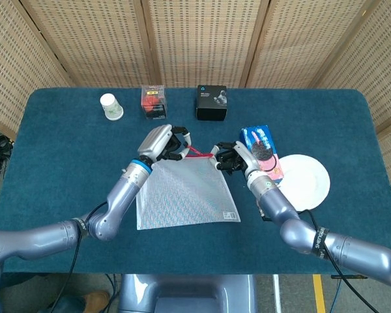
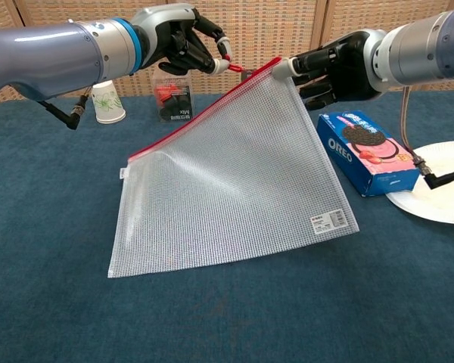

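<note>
Hanging between both hands, mesh pouch (image 2: pixel 234 174): right fingers (image 2: pixel 306 66) grip its corner, left fingers (image 2: pixel 212 57) pinch its zipper pull.

I see a translucent plastic mesh pouch (image 2: pixel 234 174) with a gridded, faintly shiny skin and a red zip (image 2: pixel 204 117) along its top edge. The counter (image 2: pixel 53 302) wears a matt teal cloth with a short, carpet-like nap. Both arms have smooth, glossy grey shells; the left hand (image 2: pixel 183 44) and right hand (image 2: pixel 329 69) are dull black. The biscuit box (image 2: pixel 367 151) is glossy printed card, the plate (image 2: pixel 446 200) matt white, the cup (image 2: pixel 106 102) paper.
</note>
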Motion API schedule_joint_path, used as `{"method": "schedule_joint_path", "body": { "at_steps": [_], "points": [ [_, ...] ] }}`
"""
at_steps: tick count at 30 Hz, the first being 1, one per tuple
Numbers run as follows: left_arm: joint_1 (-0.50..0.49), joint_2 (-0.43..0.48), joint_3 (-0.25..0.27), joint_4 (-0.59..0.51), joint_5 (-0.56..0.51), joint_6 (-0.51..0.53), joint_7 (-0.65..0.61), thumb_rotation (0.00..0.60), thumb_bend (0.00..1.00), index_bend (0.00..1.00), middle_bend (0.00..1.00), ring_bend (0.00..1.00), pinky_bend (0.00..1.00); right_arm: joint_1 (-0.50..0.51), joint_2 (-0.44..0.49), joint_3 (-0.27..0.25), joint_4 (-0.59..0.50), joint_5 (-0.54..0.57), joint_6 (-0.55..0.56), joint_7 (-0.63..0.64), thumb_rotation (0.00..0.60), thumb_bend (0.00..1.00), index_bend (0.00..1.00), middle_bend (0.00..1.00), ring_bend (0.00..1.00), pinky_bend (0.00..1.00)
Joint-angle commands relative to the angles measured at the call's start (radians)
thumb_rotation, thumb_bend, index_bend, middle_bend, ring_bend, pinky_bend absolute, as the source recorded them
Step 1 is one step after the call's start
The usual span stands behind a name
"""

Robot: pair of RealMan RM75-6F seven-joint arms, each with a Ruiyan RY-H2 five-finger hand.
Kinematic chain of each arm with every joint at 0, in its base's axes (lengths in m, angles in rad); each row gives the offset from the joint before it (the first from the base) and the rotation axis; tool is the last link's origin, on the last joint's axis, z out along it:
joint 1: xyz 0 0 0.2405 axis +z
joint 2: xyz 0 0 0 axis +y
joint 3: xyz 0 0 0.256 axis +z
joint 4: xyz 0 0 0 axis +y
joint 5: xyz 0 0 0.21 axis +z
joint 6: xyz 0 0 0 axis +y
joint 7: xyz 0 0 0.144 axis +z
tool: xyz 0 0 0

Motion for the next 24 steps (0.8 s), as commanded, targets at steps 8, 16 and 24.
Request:
{"method": "schedule_joint_path", "body": {
  "at_steps": [8, 16, 24],
  "points": [
    [0.017, 0.003, 0.014, 0.029, 0.004, -0.025, -0.022, 0.6, 0.87, 0.86, 1.0, 0.99, 1.0, -0.017, 0.019, 0.029, -0.011, 0.002, -0.025, 0.046, 0.6, 0.79, 0.76, 0.91, 0.95, 0.86],
    [0.035, 0.01, 0.022, 0.05, 0.015, -0.037, -0.044, 0.6, 0.87, 0.86, 1.0, 0.99, 1.0, -0.029, 0.041, 0.048, -0.022, -0.007, -0.031, 0.07, 0.6, 0.79, 0.77, 0.91, 0.95, 0.86],
    [0.054, 0.027, 0.025, 0.077, 0.017, -0.049, -0.06, 0.6, 0.87, 0.86, 1.0, 0.99, 1.0, -0.054, 0.082, 0.07, -0.036, -0.022, -0.054, 0.103, 0.6, 0.79, 0.77, 0.91, 0.95, 0.86]
  ]
}}
